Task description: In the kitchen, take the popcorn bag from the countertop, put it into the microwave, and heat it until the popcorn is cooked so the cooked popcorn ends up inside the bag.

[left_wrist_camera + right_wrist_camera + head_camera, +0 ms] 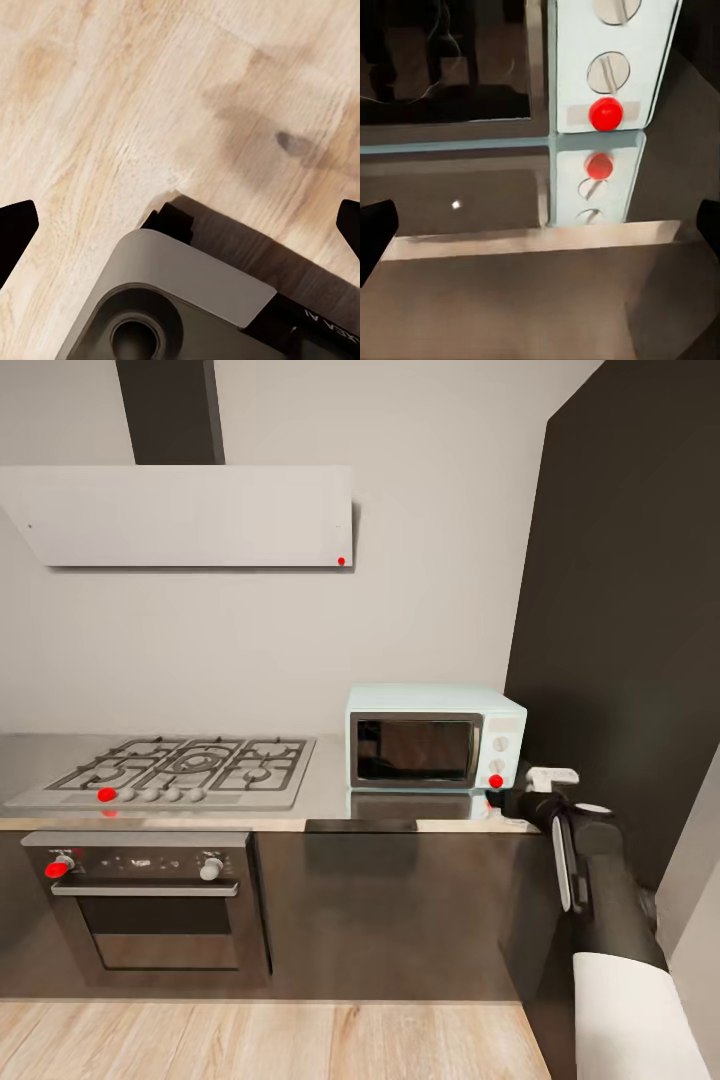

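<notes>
The mint-blue microwave (435, 737) stands on the grey countertop (330, 807) with its dark glass door closed. The popcorn bag is out of view. My right gripper (514, 802) hovers just over the countertop's front edge, at the microwave's lower right corner. In the right wrist view the right gripper (540, 229) is open and empty, facing the control panel (607, 67) with its knobs and a red button (606, 114). My left gripper (180, 225) is open and empty, hanging above the wooden floor (112, 97) and my base (172, 300).
A steel gas hob (180, 768) lies left of the microwave, over a built-in oven (150, 905). A range hood (180, 515) hangs above. A tall dark panel (625, 610) stands close on the right of the microwave. Wooden floor (250, 1040) runs before the cabinets.
</notes>
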Available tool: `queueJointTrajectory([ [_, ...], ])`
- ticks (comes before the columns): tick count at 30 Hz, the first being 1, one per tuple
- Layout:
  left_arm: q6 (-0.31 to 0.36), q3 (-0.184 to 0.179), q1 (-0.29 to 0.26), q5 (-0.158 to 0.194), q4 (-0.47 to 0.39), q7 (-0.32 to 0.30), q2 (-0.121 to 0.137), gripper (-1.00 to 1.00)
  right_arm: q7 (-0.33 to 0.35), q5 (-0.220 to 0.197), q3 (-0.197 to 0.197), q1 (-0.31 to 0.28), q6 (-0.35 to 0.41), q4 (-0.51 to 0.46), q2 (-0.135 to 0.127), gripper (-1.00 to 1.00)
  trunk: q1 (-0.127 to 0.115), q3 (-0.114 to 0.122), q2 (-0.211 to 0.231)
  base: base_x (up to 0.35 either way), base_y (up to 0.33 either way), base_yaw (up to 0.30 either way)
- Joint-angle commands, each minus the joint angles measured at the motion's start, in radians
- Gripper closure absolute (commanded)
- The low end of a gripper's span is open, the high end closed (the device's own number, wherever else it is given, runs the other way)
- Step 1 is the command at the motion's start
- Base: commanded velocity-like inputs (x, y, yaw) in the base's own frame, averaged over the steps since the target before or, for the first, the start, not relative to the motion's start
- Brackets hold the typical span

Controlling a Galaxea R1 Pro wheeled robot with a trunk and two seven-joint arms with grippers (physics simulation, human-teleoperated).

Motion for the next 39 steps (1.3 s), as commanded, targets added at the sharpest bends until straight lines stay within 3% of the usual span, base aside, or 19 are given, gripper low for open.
queueJointTrajectory([
  [1,-0.002,-0.008,-0.001,0.009,0.0,0.003,-0.001,-1.0,-0.034,0.011,-0.002,-0.001,-0.024,0.001,0.007,-1.0,0.0,-0.001,-0.001,0.072,0.0,0.0],
  [6,0.0,-0.009,-0.001,0.008,0.0,0.002,0.002,-1.0,-0.083,0.006,-0.009,-0.001,-0.127,0.043,0.006,-1.0,0.0,-0.001,-0.001,0.259,0.0,0.0],
  [11,0.0,-0.009,0.0,0.009,0.0,0.002,0.002,-1.0,-0.088,0.006,-0.012,-0.001,-0.258,0.186,-0.005,-1.0,0.0,-0.001,-0.001,0.32,0.0,0.0],
  [17,-0.001,-0.009,-0.001,0.007,0.0,0.002,0.001,-1.0,-0.092,0.005,-0.014,-0.001,-0.287,0.269,-0.008,-1.0,0.0,-0.001,-0.001,0.324,0.0,0.0],
  [21,-0.001,-0.009,0.0,0.007,0.0,0.002,0.001,-1.0,-0.1,0.005,-0.048,-0.001,-0.289,0.322,-0.037,-1.0,0.0,-0.001,-0.001,0.324,0.0,0.0],
  [22,-0.001,-0.009,0.0,0.007,0.0,0.002,0.001,-1.0,-0.099,0.005,-0.06,-0.001,-0.29,0.324,-0.04,1.0,0.0,-0.001,-0.001,0.324,0.0,0.0],
  [25,-0.002,-0.009,-0.001,0.007,0.0,0.002,0.001,-1.0,-0.085,0.006,-0.128,-0.001,-0.29,0.329,-0.048,1.0,0.0,-0.001,-0.001,0.227,0.0,0.0],
  [27,-0.002,-0.009,-0.001,0.007,0.0,0.002,0.001,-1.0,-0.082,0.006,-0.133,-0.001,-0.29,0.338,-0.064,1.0,0.0,-0.001,-0.001,0.05,0.0,0.0],
  [29,-0.003,-0.009,-0.001,0.007,0.0,0.002,0.001,-1.0,-0.068,0.011,-0.134,-0.001,-0.29,0.372,-0.096,1.0,0.0,-0.001,-0.001,0.016,0.0,0.0],
  [31,-0.003,-0.009,0.0,0.007,0.0,0.002,0.001,-1.0,-0.057,0.013,-0.135,-0.001,-0.293,0.386,-0.107,1.0,0.0,-0.001,-0.001,0.005,0.0,0.0],
  [39,-0.003,-0.009,0.0,0.006,0.0,0.002,-0.001,-1.0,-0.037,0.012,-0.134,0.008,-0.325,0.396,-0.111,1.0,0.0,-0.001,-0.001,0.0,0.0,0.0],
])
